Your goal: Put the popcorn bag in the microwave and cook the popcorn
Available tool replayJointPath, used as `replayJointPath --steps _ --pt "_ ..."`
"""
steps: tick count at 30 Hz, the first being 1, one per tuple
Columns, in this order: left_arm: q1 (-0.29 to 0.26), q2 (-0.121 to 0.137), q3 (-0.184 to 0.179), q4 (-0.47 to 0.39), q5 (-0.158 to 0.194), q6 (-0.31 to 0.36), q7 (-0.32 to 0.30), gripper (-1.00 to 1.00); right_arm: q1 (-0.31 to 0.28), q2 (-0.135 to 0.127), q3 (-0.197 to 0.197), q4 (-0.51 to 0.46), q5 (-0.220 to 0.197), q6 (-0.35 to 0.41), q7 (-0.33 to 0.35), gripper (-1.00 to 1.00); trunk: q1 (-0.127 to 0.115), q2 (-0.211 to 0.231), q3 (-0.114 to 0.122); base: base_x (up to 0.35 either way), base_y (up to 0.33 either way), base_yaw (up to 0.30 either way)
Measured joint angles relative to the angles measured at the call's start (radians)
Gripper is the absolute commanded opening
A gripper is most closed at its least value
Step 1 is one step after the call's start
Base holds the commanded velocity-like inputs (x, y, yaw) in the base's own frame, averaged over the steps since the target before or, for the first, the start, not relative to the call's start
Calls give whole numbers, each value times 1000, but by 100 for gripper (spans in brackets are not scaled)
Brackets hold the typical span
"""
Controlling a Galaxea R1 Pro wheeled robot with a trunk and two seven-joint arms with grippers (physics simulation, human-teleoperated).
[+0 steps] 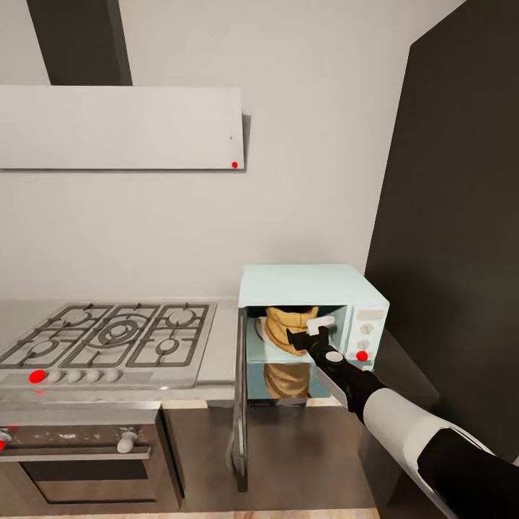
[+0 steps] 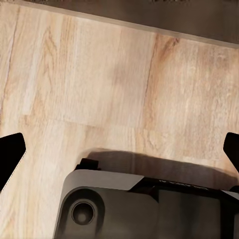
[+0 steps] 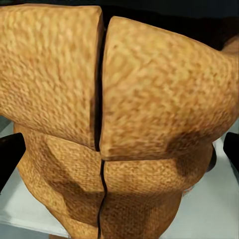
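Note:
The mint-blue microwave (image 1: pixel 311 285) stands on the grey countertop (image 1: pixel 218 358) with its door (image 1: pixel 239 404) swung wide open toward the hob. The orange-tan popcorn bag (image 1: pixel 283 324) stands upright inside the cavity on the pale floor plate. My right gripper (image 1: pixel 308 334) reaches into the opening and sits against the bag's front. In the right wrist view the bag (image 3: pixel 114 109) looms very close, and the black fingertips (image 3: pixel 10 158) stand far apart on either side of it, open. The popcorn is hidden. My left gripper (image 2: pixel 119 149) hangs open over the wooden floor (image 2: pixel 99 84).
A grey gas hob (image 1: pixel 108 335) with black grates lies left of the microwave, with a dark oven (image 1: pixel 79 461) below it. A white range hood (image 1: pixel 119 126) hangs above. A tall dark cabinet (image 1: pixel 454 216) flanks the microwave's right side. The robot's base (image 2: pixel 139 209) shows below the left gripper.

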Motion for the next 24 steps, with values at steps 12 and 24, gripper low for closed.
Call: replayJointPath --steps 12,24 --pt "0 0 0 0 0 0 0 100 0 0 1 0 1 0 0 100 0 0 0 38 27 0" --pt "0 0 0 0 0 0 0 100 0 -5 -5 -6 -2 3 -1 100 0 0 0 73 0 0"
